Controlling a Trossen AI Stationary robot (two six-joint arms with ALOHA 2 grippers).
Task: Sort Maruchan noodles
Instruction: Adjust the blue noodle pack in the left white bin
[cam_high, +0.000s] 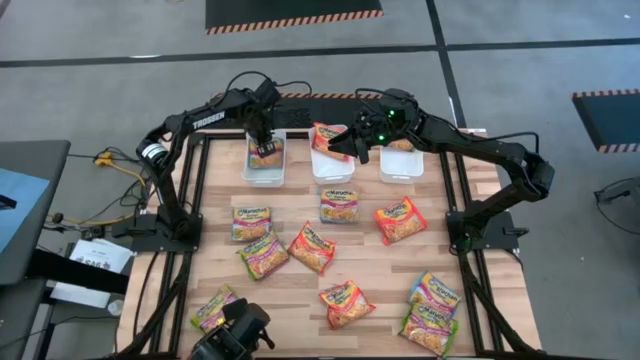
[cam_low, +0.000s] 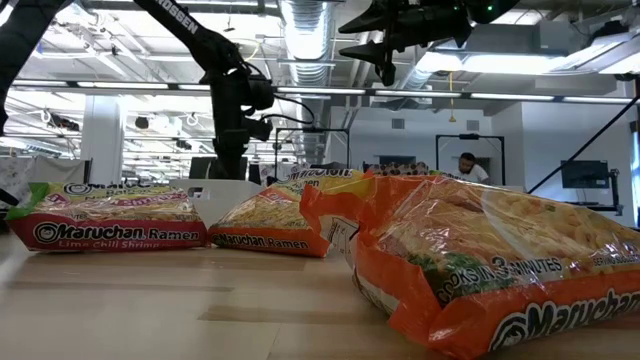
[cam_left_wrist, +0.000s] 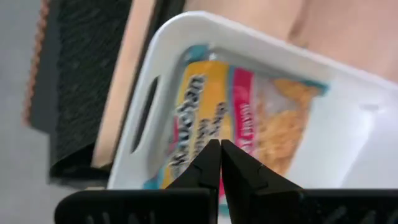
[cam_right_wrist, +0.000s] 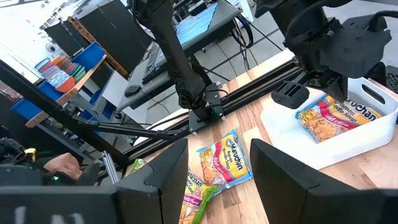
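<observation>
Packets lie scattered over the lower half of the wooden table (cam_high: 300, 300) in the high view, while three white bins stand in a row along its upper edge, which reads as sorting by flavour into separate bins. The left gripper (cam_high: 264, 132) hangs over the left bin (cam_high: 265, 172), fingers pressed together with nothing between them; its wrist view looks straight down at a yellow-and-pink Maruchan packet (cam_left_wrist: 236, 118) lying flat inside that bin. That packet's long axis seems to run across the bin's width, left to right in the high frame, though the arm hides part of it.

The right gripper (cam_high: 358, 146) hovers between the middle bin (cam_high: 330, 170) and the right bin (cam_high: 400, 165), jaws standing apart and holding nothing. An orange packet (cam_high: 325, 137) leans tilted in the middle bin, one end riding up on the rim.

Of the loose Maruchan noodles (cam_high: 340, 205), most lie at odd angles; the one just below the middle bin sits nearly square to the frame, long axis horizontal. By my judgement, most of the sorting remains.
</observation>
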